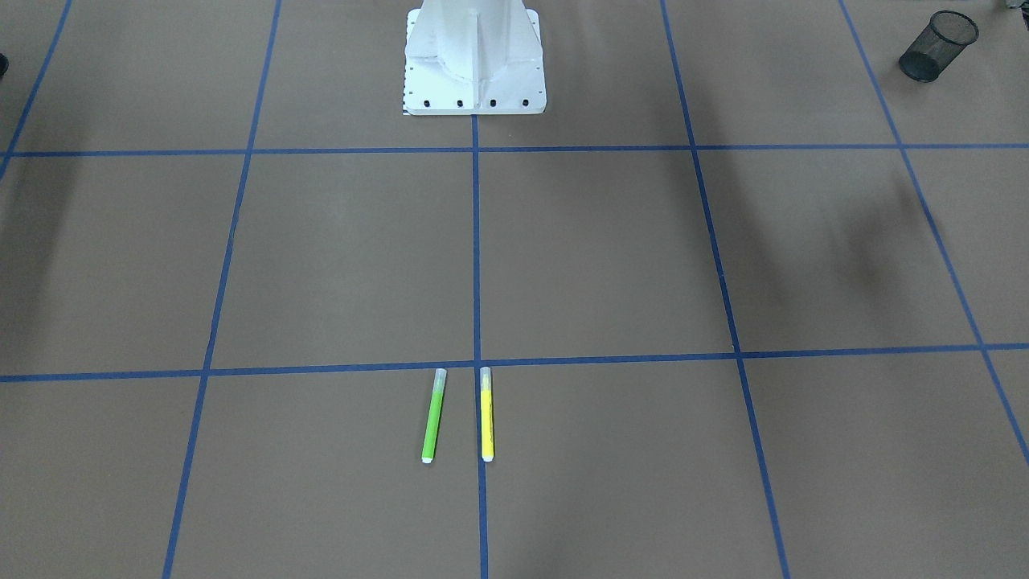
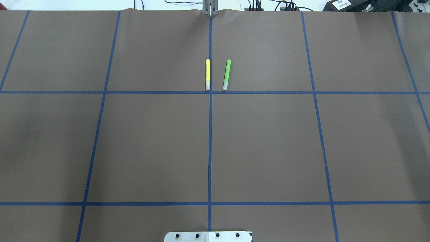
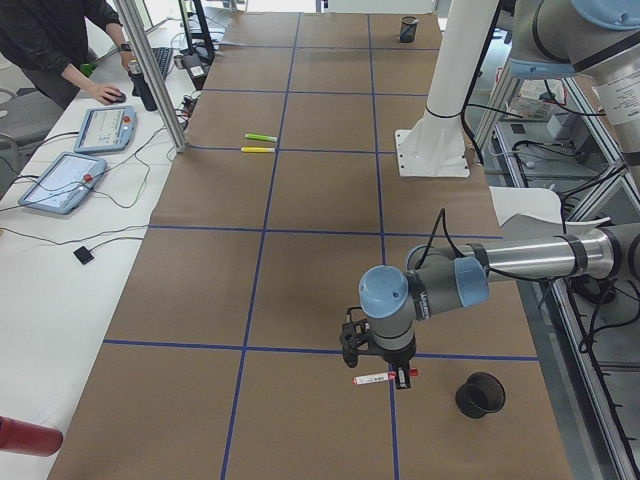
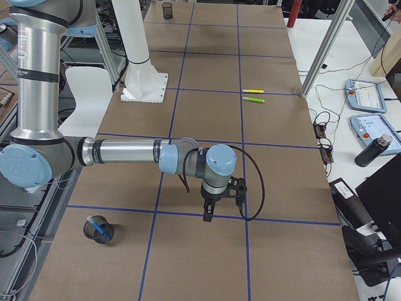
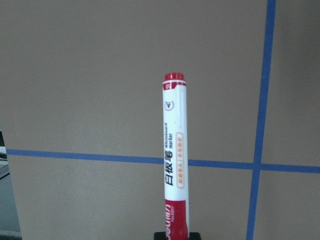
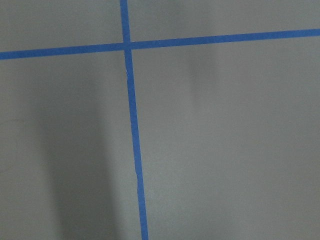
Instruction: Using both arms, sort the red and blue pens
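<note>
Left gripper [image 3: 402, 378] is clamping the red pen [image 5: 175, 160] by its red lower end, fingers closed tight on the barrel. Its wrist cam is cutting them off at 6 o'clock, leaving only a black sliver, w/ the pen pointing to 12 o'clock over the brown table [image 5: 75, 75]. From the left-end cam the pen is sitting level, well above a blue tape line [image 3: 300, 349], not touching the paper. A black cup [image 3: 480, 395] is standing at approx 4 o'clock of that gripper, near but apart.

Right gripper [image 4: 207, 216] is hanging well above the table on the outstretched right arm [image 4: 125, 152]. It's showing small and dark in the right-end cam, and its wrist cam is giving only tape and shadow, so how far its fingers are parted can't be told. Blue pen [image 4: 93, 222] is standing in a mesh cup [image 4: 99, 229] at approx 9 o'clock of that gripper, well apart, its lower part hidden by mesh.

Both arms are falling outside the overhead & front cams. There, the yellow marker [image 2: 208, 74] and lime-green marker [image 2: 227, 74] are lying side by side, not touching, green at 3 o'clock of yellow. The white pedestal [image 1: 474, 56] is getting cropped at the frame edge. A person's hand [image 3: 100, 95] is resting on a side bench.
</note>
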`<action>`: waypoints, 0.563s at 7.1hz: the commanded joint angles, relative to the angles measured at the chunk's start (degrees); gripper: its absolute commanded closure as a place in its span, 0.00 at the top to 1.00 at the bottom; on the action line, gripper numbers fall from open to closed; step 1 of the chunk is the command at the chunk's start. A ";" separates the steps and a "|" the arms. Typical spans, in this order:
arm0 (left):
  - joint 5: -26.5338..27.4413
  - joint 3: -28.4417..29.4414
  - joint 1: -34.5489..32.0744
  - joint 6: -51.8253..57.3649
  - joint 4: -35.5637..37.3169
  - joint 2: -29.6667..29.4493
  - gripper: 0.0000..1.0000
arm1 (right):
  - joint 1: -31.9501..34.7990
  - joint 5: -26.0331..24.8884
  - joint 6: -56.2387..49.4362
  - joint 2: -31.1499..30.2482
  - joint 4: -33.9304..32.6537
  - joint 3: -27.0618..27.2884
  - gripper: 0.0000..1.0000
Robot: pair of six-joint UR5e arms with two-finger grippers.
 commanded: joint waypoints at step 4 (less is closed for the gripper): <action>-0.02 -3.57 -13.46 10.84 33.62 2.49 0.00 | -0.43 1.96 0.10 0.02 0.09 0.38 1.00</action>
